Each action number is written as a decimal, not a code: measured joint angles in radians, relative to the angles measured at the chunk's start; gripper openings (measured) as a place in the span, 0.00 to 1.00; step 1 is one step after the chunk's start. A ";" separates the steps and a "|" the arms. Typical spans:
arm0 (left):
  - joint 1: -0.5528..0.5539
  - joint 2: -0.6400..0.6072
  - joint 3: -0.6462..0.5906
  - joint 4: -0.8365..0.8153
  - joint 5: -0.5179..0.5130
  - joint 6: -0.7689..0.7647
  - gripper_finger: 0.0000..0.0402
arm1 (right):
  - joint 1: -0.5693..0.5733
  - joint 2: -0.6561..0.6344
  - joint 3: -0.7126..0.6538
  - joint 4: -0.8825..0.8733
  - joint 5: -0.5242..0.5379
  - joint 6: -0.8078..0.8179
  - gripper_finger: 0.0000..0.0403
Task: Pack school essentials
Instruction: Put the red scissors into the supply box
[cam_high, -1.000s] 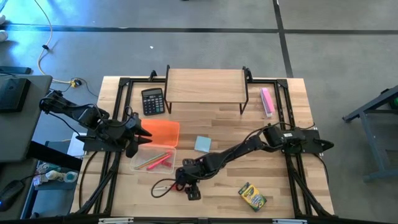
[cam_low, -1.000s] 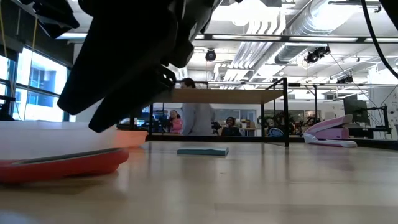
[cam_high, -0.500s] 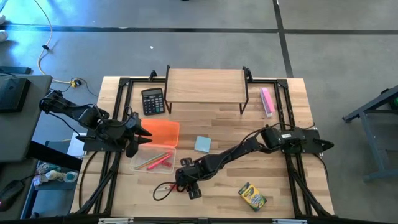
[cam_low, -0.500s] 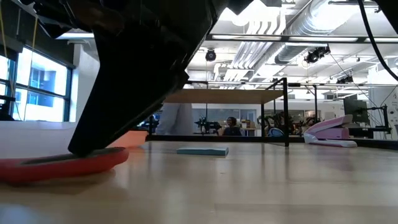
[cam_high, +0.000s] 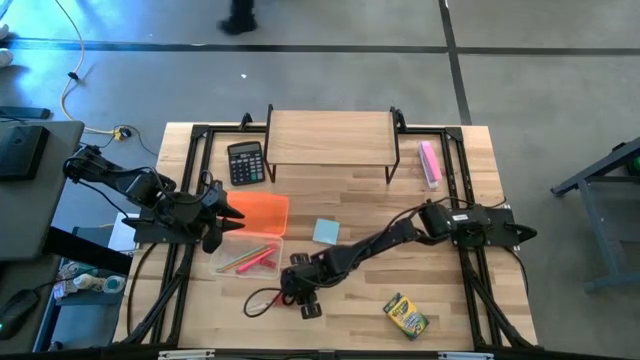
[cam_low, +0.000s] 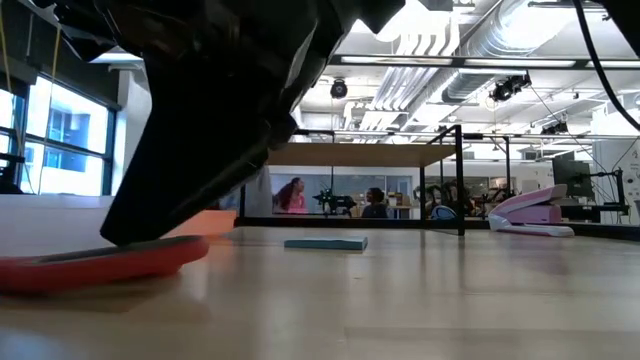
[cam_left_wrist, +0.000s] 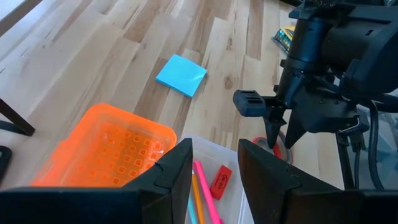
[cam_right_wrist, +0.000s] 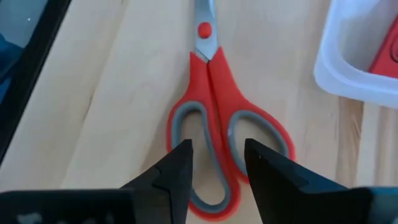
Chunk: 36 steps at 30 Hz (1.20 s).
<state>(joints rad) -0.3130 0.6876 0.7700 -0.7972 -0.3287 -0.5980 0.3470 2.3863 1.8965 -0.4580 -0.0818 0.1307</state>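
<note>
Bare table (cam_high: 360, 190) surrounds right end effector (cam_right_wrist: 217, 163) over scissors (cam_right_wrist: 217, 127).

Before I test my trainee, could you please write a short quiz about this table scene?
1. True or false: the scissors lie inside the clear box.
2. Which gripper is over the scissors?
3. What lies between the orange lid and the crayon box? A) calculator B) blue notepad C) stapler

Key:
1. False; they lie on the table beside it.
2. The right gripper.
3. B
</note>
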 joint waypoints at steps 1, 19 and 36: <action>0.000 0.000 0.000 0.000 0.000 0.003 0.29 | 0.000 0.000 0.000 -0.001 0.000 0.004 0.34; 0.000 0.000 0.000 0.000 -0.004 0.027 0.29 | -0.012 0.016 -0.014 0.005 0.014 -0.042 0.34; 0.000 0.000 0.000 -0.024 -0.004 0.027 0.29 | -0.021 0.037 -0.008 -0.030 -0.016 -0.062 0.09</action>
<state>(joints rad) -0.3130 0.6876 0.7696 -0.8209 -0.3328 -0.5713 0.3264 2.4237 1.8885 -0.4878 -0.0976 0.0683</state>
